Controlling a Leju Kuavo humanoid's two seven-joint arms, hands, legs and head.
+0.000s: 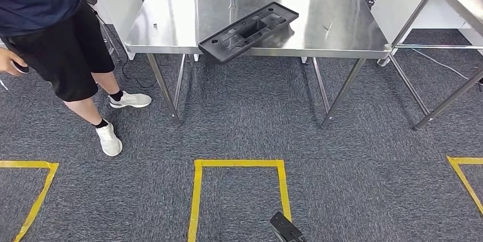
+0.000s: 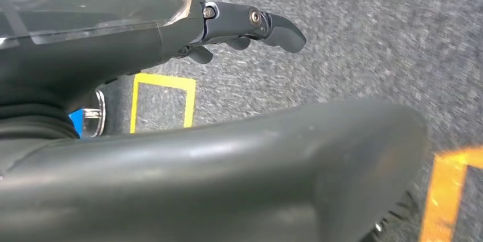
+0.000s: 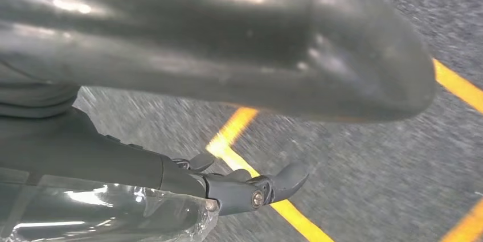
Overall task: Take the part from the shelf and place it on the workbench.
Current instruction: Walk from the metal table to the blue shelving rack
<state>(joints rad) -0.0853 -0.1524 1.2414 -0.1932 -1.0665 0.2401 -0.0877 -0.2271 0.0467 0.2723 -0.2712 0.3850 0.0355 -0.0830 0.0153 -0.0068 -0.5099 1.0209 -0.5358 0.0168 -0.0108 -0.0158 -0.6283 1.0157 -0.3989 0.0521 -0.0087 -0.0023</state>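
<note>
Grey carpet with yellow tape squares [image 1: 239,196] lies before a steel tabletop [image 1: 188,8]. On it the black part [image 1: 249,30] rests, one end overhanging the front edge, apparently delivered. Left hand [image 2: 250,28] and right hand [image 3: 250,188] hang over the floor, fingers loosely apart, holding nothing.

The left hand [image 2: 239,31], grey-thumbed with darker fingers, hangs low over the carpet in the left wrist view, its fingers loosely extended and apart, holding nothing. The right hand [image 3: 250,185] hangs the same way in the right wrist view, thick grey thumb out, dark fingers spread, with nothing in its grasp.
</note>
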